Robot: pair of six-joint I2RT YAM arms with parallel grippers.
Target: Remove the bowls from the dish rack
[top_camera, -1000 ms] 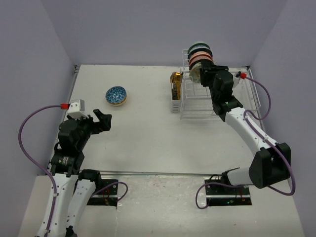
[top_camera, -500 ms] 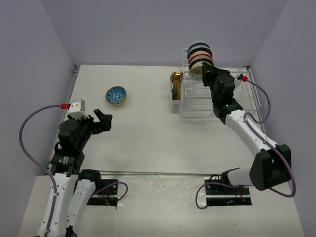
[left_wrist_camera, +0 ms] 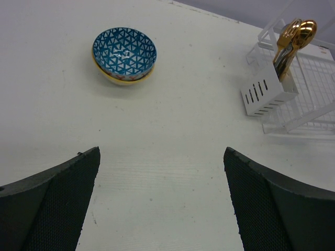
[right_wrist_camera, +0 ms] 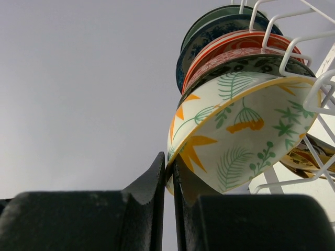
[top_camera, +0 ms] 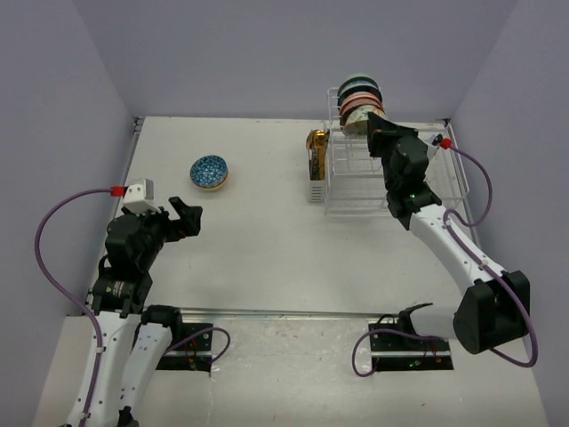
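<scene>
The right gripper (right_wrist_camera: pixel 168 175) was pinched tight on the near rim of the cream leaf-patterned bowl (right_wrist_camera: pixel 235 136). That bowl stood on edge at the front of a row of bowls (right_wrist_camera: pixel 230 36) slotted in the dish rack (top_camera: pixel 356 191) (orange-red and dark-rimmed ones behind it). The left gripper (left_wrist_camera: pixel 161 154) hung above the table (left_wrist_camera: pixel 172 130), fingers wide apart and holding nothing, well apart from the blue triangle-patterned bowl (left_wrist_camera: pixel 124 52) sitting upright on the table.

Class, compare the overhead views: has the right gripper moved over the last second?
Yes. The right gripper, closed on the cream bowl, has shifted slightly rightward in the view against the dish rack, which stayed put.
</scene>
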